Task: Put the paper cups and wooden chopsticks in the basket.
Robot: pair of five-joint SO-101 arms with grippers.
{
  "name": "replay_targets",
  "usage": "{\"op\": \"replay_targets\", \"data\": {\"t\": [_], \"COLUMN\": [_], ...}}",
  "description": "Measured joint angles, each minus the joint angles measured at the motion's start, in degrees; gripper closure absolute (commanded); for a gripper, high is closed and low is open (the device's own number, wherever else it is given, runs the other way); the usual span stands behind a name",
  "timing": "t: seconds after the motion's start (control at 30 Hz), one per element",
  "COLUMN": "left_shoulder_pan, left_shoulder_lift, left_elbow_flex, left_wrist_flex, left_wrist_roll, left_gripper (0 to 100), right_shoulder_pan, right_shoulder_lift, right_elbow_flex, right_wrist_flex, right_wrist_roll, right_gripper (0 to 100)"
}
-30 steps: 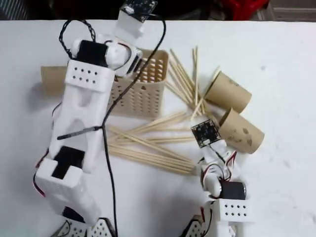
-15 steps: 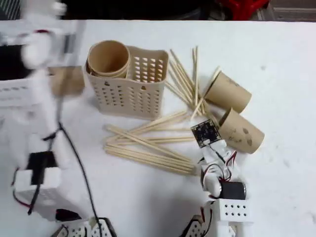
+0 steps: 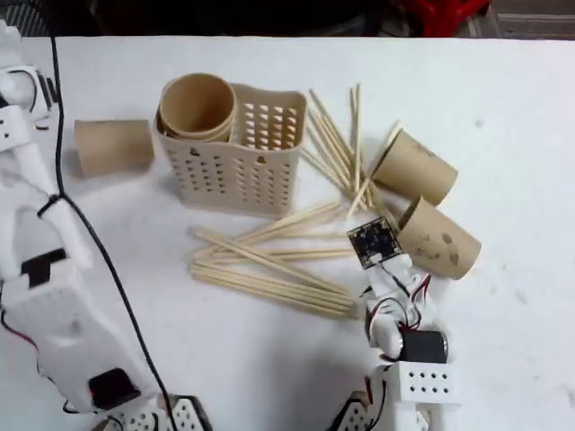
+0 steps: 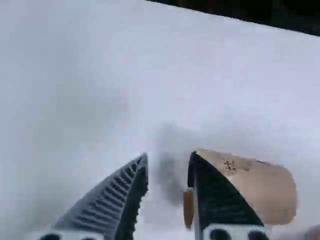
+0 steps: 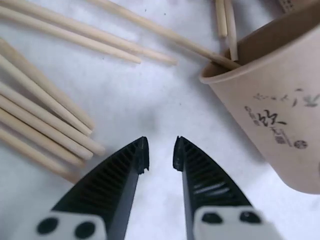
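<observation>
Nearest us, the right gripper (image 5: 161, 152) was over the white table (image 3: 503, 99), its jaws slightly parted and holding nothing, between loose wooden chopsticks (image 5: 45, 130) and a tipped paper cup (image 5: 280, 100) bearing small dark print we could not read. Farther back, the basket (image 3: 235, 166) held nested upright cups (image 3: 198, 103). Off to its side, the left gripper (image 4: 167, 167), jaws spread and empty, was just beside a lying cup (image 4: 255, 187) with faint print.

Bright, even light; soft shadow beside the paper cup (image 4: 250, 185).
</observation>
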Motion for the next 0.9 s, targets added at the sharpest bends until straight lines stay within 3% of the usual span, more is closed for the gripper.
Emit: {"op": "replay_targets", "data": {"t": [0.33,0.53,0.9], "left_shoulder_pan": [-0.26,-2.46,-9.49], "left_shoulder_lift": [22.86,34.2,38.51], "left_elbow_flex": [-12.4,-20.75,-42.02], "left_wrist_flex": [-4.57,-4.13,12.75], "left_wrist_roll": [1.58,-2.2,-2.64], "left_gripper": [85,85,85], "right_shoulder_pan": [0.0,0.0,0.0], "right_shoulder_lift": [0.0,0.0,0.0], "right_elbow_flex": [0.0,0.0,0.0], "right_wrist_flex": [0.0,0.0,0.0], "right_wrist_roll": [0.0,0.09,0.0], "right_gripper": [90.7,90.7,90.7]}}
